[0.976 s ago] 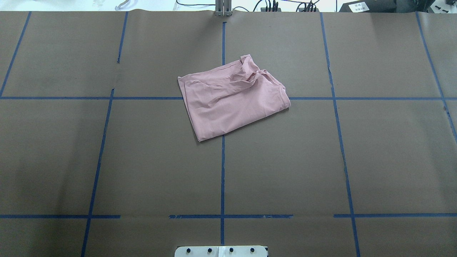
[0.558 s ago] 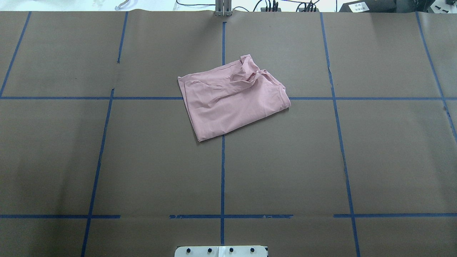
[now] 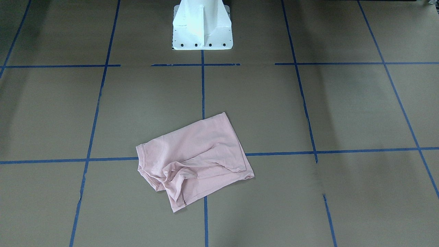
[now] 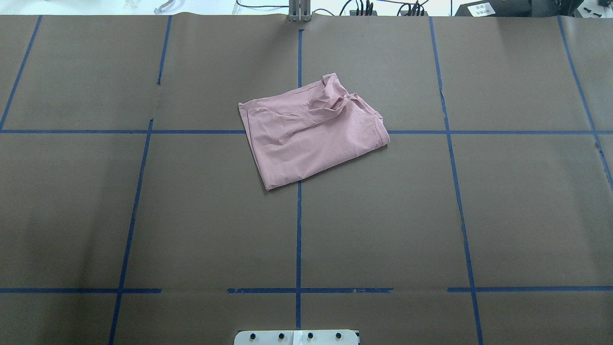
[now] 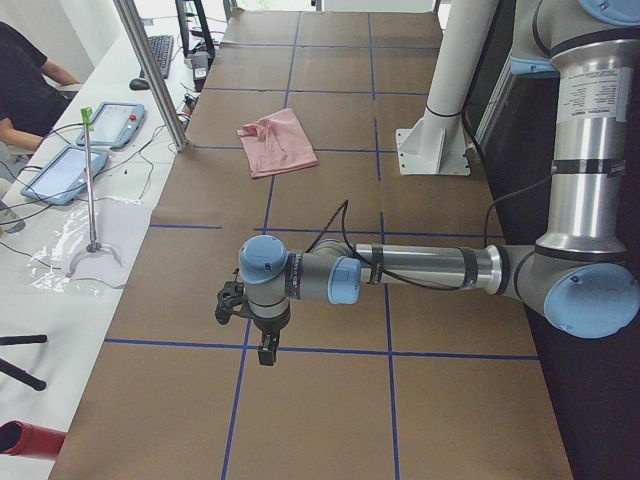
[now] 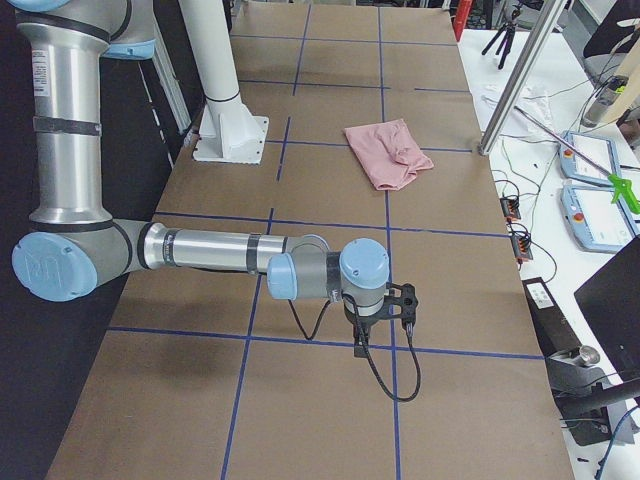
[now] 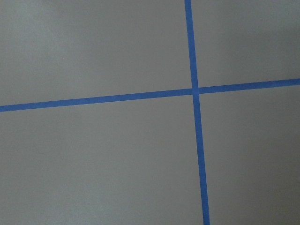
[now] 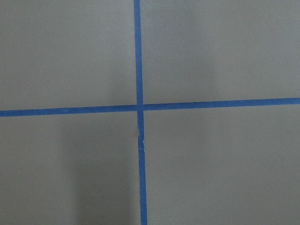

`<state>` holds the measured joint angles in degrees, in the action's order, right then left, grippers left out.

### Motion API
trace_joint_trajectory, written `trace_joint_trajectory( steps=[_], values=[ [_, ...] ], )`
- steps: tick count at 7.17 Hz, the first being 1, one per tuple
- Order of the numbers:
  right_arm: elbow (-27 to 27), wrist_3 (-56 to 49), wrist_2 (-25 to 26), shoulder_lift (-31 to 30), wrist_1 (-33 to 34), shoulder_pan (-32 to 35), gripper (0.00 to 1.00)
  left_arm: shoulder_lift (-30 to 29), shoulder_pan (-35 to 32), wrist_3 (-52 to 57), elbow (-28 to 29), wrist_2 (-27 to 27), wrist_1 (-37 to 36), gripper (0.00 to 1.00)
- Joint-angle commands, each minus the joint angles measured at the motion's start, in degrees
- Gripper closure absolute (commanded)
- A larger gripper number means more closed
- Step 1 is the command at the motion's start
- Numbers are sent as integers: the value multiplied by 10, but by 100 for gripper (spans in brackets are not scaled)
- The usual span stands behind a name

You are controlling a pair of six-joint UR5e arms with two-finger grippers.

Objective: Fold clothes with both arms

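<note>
Matte brown table (image 4: pixel 191 215), rumpled pink T-shirt (image 4: pixel 311 139)

table (image 4: pixel 527 215): brown, blue tape grid (image 4: pixel 299 239) | T-shirt (image 4: pixel 311 139) lying, not neatly folded

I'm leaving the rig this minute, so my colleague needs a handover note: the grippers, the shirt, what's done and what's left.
Left gripper: hangs over bare table towards the robot's left end, far from the shirt, with nothing seen in it. Open or shut cannot be told.
Right gripper: the same, towards the right end.
T-shirt: lies in a rough folded rectangle across the centre blue tape line, with no arm touching it.
Done: no neat fold yet.
Left: smooth the bunched flap on the far edge and fold the shirt neatly.
</note>
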<state>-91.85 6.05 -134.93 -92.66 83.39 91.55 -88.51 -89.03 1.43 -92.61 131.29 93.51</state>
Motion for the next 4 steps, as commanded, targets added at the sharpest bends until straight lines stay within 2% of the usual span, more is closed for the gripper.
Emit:
trace_joint_trajectory(
  steps=[1, 4],
  values=[
    [-1, 0, -1, 0, -1, -1, 0, 0, 0, -3, -1, 63, 0, 0],
    [0, 0, -1, 3, 0, -1, 0, 0, 0, -3, 0, 64, 1, 0]
  ],
)
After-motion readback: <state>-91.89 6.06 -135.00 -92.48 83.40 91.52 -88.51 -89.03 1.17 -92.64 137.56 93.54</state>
